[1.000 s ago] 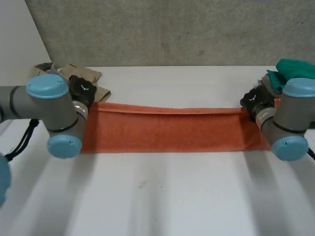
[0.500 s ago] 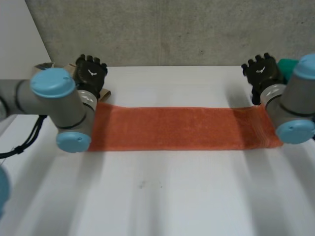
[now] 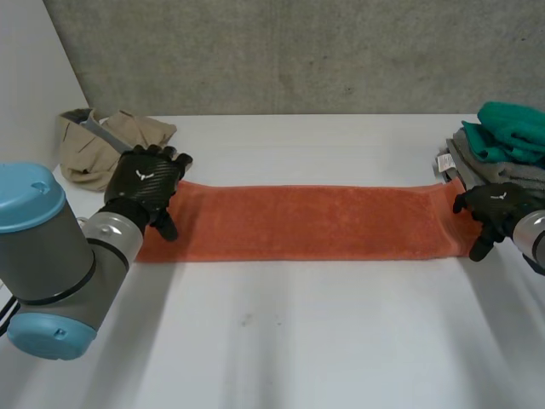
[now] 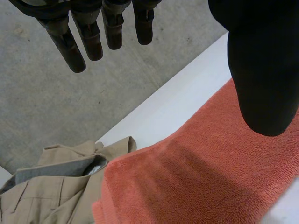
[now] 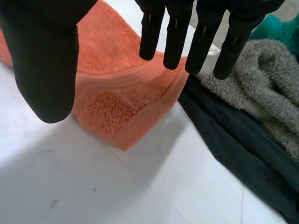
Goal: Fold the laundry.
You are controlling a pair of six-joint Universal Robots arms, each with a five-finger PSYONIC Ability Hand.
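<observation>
Left hand [image 3: 146, 183] drawn back, covering towel [image 3: 306, 221] corner

The towel [image 3: 298, 223] is orange terry cloth with a rough, looped pile and a flatter ribbed band at its end. The bench [image 3: 281, 349] is white, smooth and matt. The wall [image 3: 298, 51] is rough grey concrete. The beige garment [image 3: 89, 145] is smooth woven cloth. The grey towel [image 5: 261, 88] is fluffy.

Bright, soft, even light, white table [image 3: 281, 341] pale; grey wall [image 3: 298, 51] duller behind
</observation>
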